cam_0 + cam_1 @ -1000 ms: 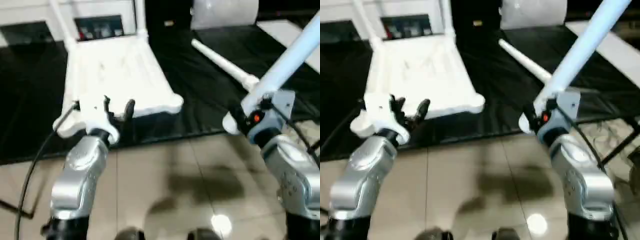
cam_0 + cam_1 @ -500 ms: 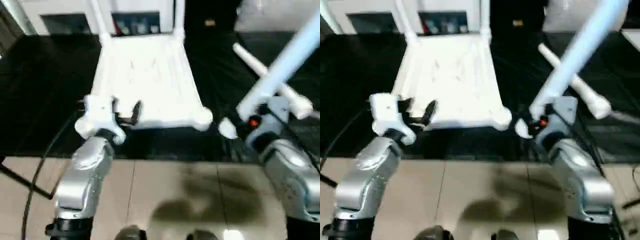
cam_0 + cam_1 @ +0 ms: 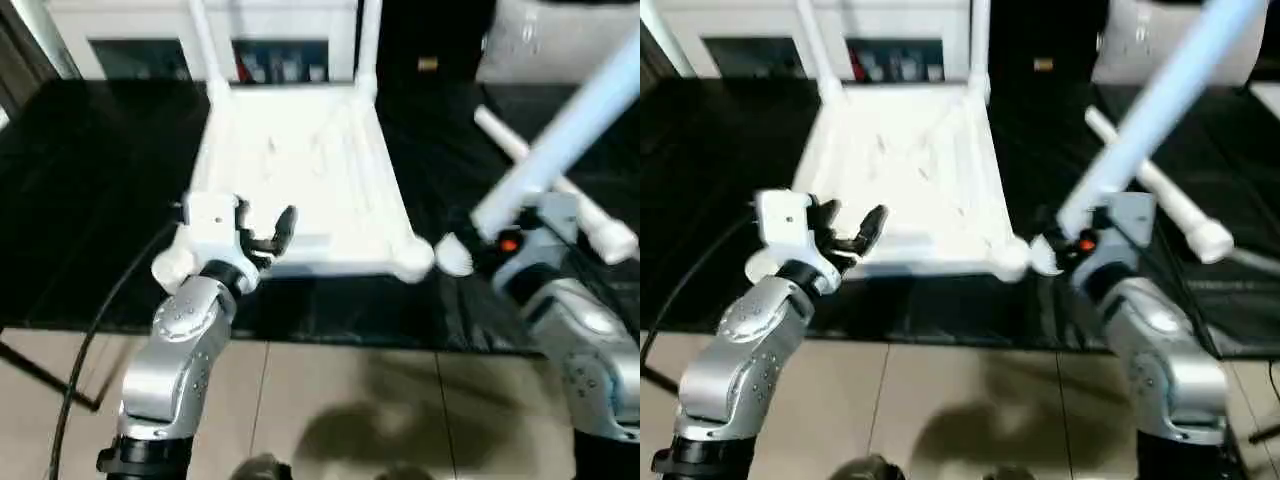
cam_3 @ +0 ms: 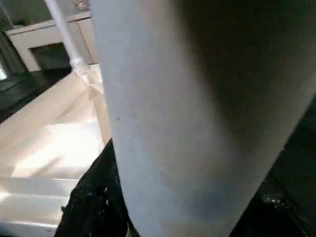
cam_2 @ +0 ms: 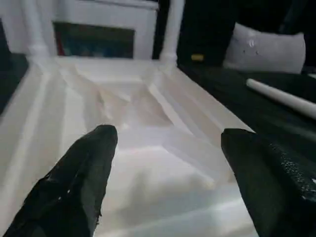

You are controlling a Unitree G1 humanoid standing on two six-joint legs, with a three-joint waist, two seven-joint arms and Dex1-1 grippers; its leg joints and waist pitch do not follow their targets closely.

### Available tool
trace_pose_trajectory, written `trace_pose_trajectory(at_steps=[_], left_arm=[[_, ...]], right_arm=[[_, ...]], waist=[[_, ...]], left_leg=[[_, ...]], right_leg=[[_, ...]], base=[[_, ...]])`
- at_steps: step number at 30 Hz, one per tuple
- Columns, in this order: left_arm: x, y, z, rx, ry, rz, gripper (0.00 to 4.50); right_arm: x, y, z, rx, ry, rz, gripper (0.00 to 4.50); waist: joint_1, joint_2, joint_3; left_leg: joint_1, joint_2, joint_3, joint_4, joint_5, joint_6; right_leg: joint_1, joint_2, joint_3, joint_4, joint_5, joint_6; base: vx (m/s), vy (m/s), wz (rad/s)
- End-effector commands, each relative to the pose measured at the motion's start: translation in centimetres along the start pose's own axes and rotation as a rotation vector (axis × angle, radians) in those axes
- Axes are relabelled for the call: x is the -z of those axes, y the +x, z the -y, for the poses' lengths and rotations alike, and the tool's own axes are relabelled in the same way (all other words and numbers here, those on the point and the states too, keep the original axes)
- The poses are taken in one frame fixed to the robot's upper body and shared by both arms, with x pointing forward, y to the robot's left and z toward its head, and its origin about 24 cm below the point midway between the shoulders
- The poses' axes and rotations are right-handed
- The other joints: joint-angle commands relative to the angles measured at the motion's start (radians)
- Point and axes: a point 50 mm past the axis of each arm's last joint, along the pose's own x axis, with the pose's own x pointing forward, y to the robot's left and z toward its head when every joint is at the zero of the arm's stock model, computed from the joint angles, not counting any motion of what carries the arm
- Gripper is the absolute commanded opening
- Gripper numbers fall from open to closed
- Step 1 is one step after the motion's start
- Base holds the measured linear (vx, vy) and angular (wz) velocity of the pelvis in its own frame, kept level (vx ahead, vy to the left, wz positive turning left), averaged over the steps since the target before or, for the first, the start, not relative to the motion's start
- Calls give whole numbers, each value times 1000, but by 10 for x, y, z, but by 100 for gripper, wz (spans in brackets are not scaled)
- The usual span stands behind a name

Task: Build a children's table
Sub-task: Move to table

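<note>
The children's table [image 3: 300,170] is laid upside down on the black-covered worktable [image 3: 90,200], with its ribbed underside turned up and its near edge set close to the worktable's front edge. Two legs [image 3: 367,40] are seen standing upright in the far corner sockets. A third leg [image 3: 560,185] is left lying loose on the black cover toward the worktable's right side, well apart from the top.

The left gripper [image 3: 262,228] is held spread wide with nothing between its fingers [image 5: 84,173], poised just over the near left part of the top. The near left corner socket cannot be clearly made out by the wrist.

The right gripper [image 3: 1065,240] is clamped on a fourth leg [image 3: 1160,100], which is held slanting up and away to the right, its thick end kept just beside the near right corner socket [image 3: 412,260].
</note>
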Motion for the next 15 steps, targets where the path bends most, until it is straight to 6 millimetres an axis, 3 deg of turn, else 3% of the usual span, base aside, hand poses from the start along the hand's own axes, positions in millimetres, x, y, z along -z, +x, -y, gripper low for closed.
trace_pose_trajectory(at_steps=[1, 2, 3, 4, 5, 6, 7, 8, 9, 10, 11, 12, 13, 14, 15], left_arm=[[2, -1, -1, -11, 0, -2, 383], [3, -2, 0, -11, -1, -3, 383], [4, -2, 2, -10, -6, -6, 383], [4, -2, 2, -10, -6, -6, 383], [5, -3, 3, -8, -11, -6, 383], [6, -3, 4, -7, -14, -6, 383], [6, -3, 4, -7, -14, -6, 383], [6, -3, 4, -8, -16, -5, 383], [6, -3, 4, -9, -17, -5, 383], [6, -3, 4, -10, -20, -4, 383], [6, -4, 4, -11, -22, -3, 383], [7, -4, 4, -11, -23, -3, 383], [7, -4, 4, -10, -22, -3, 383], [7, -4, 4, -10, -21, -2, 383], [7, -4, 4, -10, -21, -2, 383]], right_arm=[[-4, 2, -6, -36, -26, 12, 193], [-3, 2, -6, -39, -32, 9, 193], [-3, 2, -6, -45, -43, 4, 193], [-3, 2, -6, -45, -43, 3, 193], [-2, 3, -7, -49, -43, 1, 193], [-2, 3, -7, -50, -42, 1, 193], [-2, 3, -7, -50, -42, 1, 193], [-2, 3, -7, -53, -42, 0, 193], [-2, 3, -7, -54, -42, 0, 193], [-2, 3, -8, -57, -43, 0, 193], [-2, 4, -9, -58, -43, 0, 193], [0, 5, -9, -44, -46, -16, 193], [0, 5, -9, -44, -33, -10, 193], [0, 5, -10, -46, -23, -5, 193], [0, 5, -10, -46, -23, -5, 193]], waist=[[-31, -5, -68], [-44, 4, -72], [-55, -19, -74], [-52, -22, -70], [-51, -45, -67], [-23, -71, -70], [-1, -73, -66], [15, -76, -73], [18, -60, -74], [14, -44, -76], [-6, -26, -86], [-46, -13, -94], [-53, -8, -102], [-49, -23, -95], [-43, -29, -90]], left_leg=[[81, 120, -76, -118, -130, 154], [127, 140, -108, -122, -147, 232], [142, 155, -127, -121, -107, 329], [140, 153, -121, -119, -99, 360], [109, 108, -82, -102, -99, 367], [-12, 15, -4, -44, -49, 320], [-44, 3, 12, -16, -36, 277], [-64, 20, 7, 4, 1, 201], [-69, 34, 2, -25, 56, 168], [-55, 41, 0, -47, 84, 163], [25, 70, -26, -80, 150, 196], [133, 122, -104, -87, 215, 344], [177, 150, -133, -85, 228, 408], [184, 213, -103, -89, 217, 358], [157, 215, -84, -106, 193, 342]], right_leg=[[-6, -25, -4, -36, -176, -199], [-47, -26, -12, 2, -106, -172], [-75, -37, -2, 28, -60, -104], [-80, -50, 5, 27, -44, -81], [-57, -75, 28, -21, 27, -95], [67, -124, 79, -85, 95, -161], [95, -156, 99, -119, -15, -175], [121, -173, 114, -132, -152, -208], [125, -137, 85, -121, -154, -226], [110, -103, 62, -107, -120, -226], [59, -41, 8, -63, -25, -213], [-44, -11, -24, 8, -29, -160], [-88, -21, -20, 35, -72, -115], [-125, -48, 4, 73, -84, -30], [-119, -56, 5, 83, -52, 2]], base=[[68, 74, 1], [63, 62, 1], [63, 62, 1], [66, 23, 11], [53, -16, 12], [53, -16, 12], [65, -27, 5], [66, -21, 1], [66, -21, 1], [62, -3, 2], [108, 15, 3], [108, 15, 3], [110, 16, 8], [53, 1, -6], [53, 1, -6]])
